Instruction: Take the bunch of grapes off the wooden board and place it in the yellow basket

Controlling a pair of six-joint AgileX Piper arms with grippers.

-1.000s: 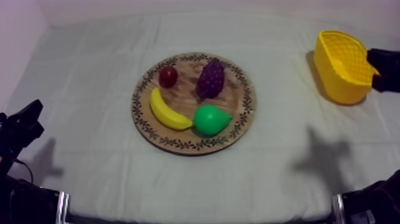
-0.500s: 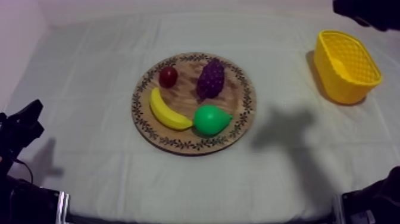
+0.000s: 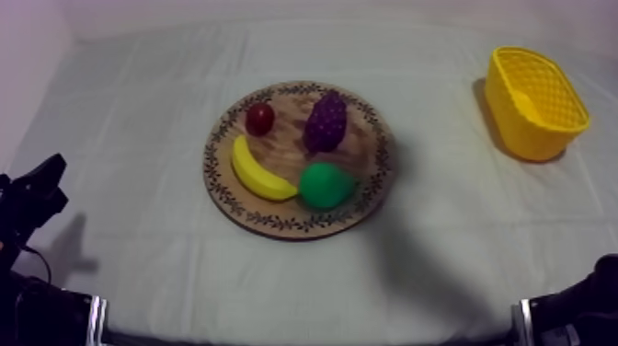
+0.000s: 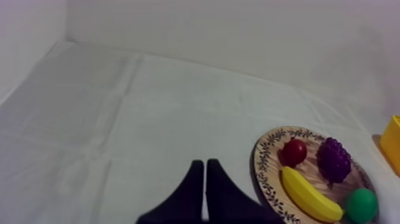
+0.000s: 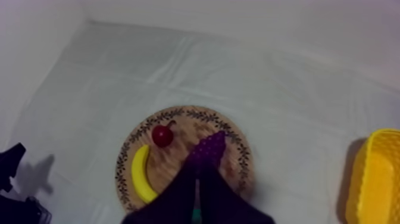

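Note:
The purple bunch of grapes [image 3: 326, 121] lies at the back right of the round wooden board [image 3: 213, 166], apart from both grippers. The yellow basket [image 3: 533, 97] stands at the far right of the table. My left gripper [image 4: 205, 165] is shut on nothing, low over the cloth left of the board [image 4: 262, 173]; from above it [image 3: 51, 175] sits at the table's left edge. My right gripper [image 5: 197, 171] is shut on nothing and hangs high over the board [image 5: 178, 113], its fingers covering part of the grapes [image 5: 209, 148]. The basket [image 5: 375, 179] lies off to one side.
On the board also lie a small red fruit [image 3: 260, 118], a banana [image 3: 257, 170] and a green pear [image 3: 325, 185]. A soft shadow covers the board's right side. Part of my right arm [image 3: 589, 304] sits at the lower right edge. Bare cloth separates board and basket.
My right arm rose from beside the basket and left the top view. Its shadow slid left across the cloth onto the board's right side. The left arm has not moved.

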